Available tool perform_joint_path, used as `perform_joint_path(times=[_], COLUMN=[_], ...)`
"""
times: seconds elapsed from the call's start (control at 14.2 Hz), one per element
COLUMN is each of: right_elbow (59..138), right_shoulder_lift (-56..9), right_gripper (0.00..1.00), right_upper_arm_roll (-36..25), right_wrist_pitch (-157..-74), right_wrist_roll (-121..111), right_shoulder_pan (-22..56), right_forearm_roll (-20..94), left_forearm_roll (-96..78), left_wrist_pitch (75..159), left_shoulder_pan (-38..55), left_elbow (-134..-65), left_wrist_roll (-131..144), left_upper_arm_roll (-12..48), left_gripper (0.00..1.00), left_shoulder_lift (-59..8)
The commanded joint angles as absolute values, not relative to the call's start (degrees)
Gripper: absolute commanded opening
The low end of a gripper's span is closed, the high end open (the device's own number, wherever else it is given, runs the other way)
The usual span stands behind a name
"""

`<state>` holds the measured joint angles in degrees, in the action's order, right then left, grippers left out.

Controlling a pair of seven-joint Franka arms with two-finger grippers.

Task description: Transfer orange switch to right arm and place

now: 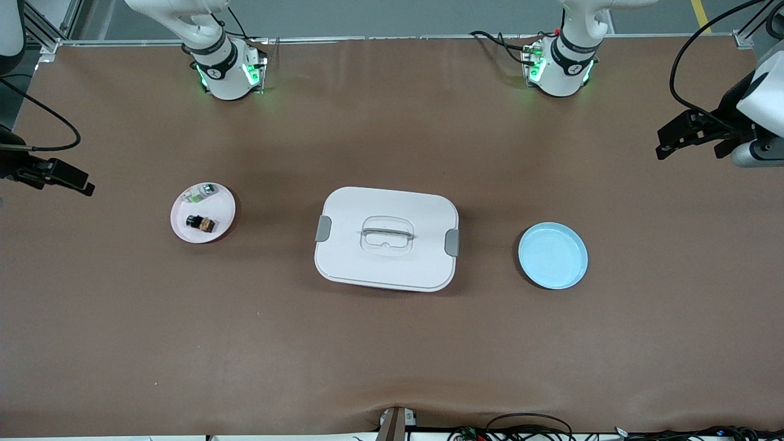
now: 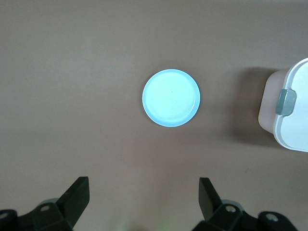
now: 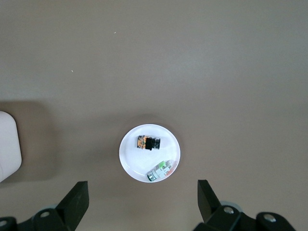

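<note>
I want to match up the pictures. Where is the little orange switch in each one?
Front view: the orange switch lies on the white plate toward the right arm's end of the table, beside a clear-and-green part.
Left wrist view: not in it; only the blue plate and a corner of the white box.
Right wrist view: the switch on the same white plate.
Shared landmark: the white box.

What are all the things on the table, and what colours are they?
Table: one, brown, under everything.
White plate: one, toward the right arm's end.
Orange switch: one, black with an orange face, on the white plate.
Small part: one, clear and green, on the white plate, farther from the front camera than the switch.
Box: one, white with grey clips, lid on, mid-table.
Blue plate: one, light blue, toward the left arm's end.
Left tool: black, open, above the blue plate.
Right tool: black, open, above the white plate.
</note>
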<state>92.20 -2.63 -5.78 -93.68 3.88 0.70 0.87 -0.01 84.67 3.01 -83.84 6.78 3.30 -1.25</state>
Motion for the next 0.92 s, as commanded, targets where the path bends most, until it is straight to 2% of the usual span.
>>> perform_joint_path(times=[0.0,0.85], right_elbow=[92.29,89.74], right_shoulder_lift=[-2.46,-2.11], right_gripper=[1.0,1.0], right_upper_arm_roll=[-7.03,-6.94], right_wrist_pitch=[-93.78,-92.99], right_wrist_roll=[3.78,3.87], right_shoulder_pan=[2.02,1.58], right_forearm_roll=[1.49,1.49], left_forearm_roll=[-0.26,-0.53], left_wrist_pitch=[83.5,82.89], left_shoulder_pan=[2.9,3.08], left_elbow=[-82.62,-82.62], left_wrist_roll=[6.68,6.5], left_upper_arm_roll=[3.34,3.6], left_gripper=[1.0,1.0], left_shoulder_lift=[-1.23,-1.14])
